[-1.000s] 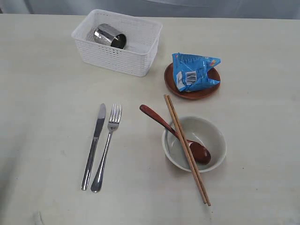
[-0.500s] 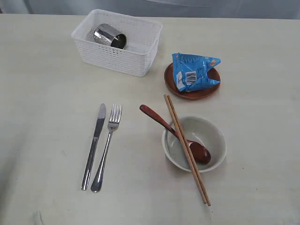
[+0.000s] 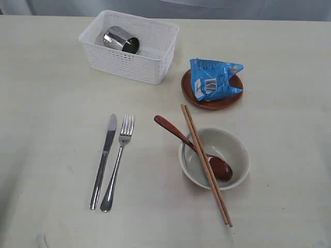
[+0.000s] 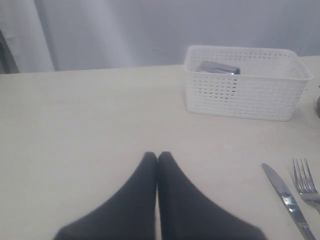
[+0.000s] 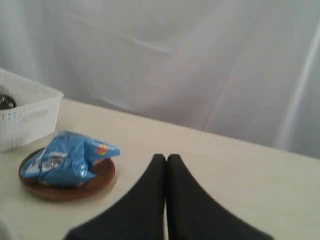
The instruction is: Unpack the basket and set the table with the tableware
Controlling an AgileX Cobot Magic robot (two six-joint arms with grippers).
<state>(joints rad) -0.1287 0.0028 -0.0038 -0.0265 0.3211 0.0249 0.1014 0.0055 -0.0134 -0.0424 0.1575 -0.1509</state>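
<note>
Left gripper [image 4: 157, 156] and right gripper [image 5: 166, 157] each show black fingers pressed together, holding nothing, over the cream table [image 3: 51, 129]. The steel cup [image 3: 120, 40] lies on its side in the basket [image 3: 129, 64]; the left wrist view catches only its upper edge. A snack packet [image 3: 213, 77] covers most of the plate [image 3: 212, 101]. A pale curtain [image 5: 200, 60] hangs behind. Only the exterior view shows the bowl [image 3: 235, 150], holding the spoon [image 3: 173, 129] and chopsticks [image 3: 194, 132], and the whole knife [image 3: 106, 155] and fork [image 3: 120, 157].

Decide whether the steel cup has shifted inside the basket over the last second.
No. The steel cup lies on its side in the basket's same back-left corner.
</note>
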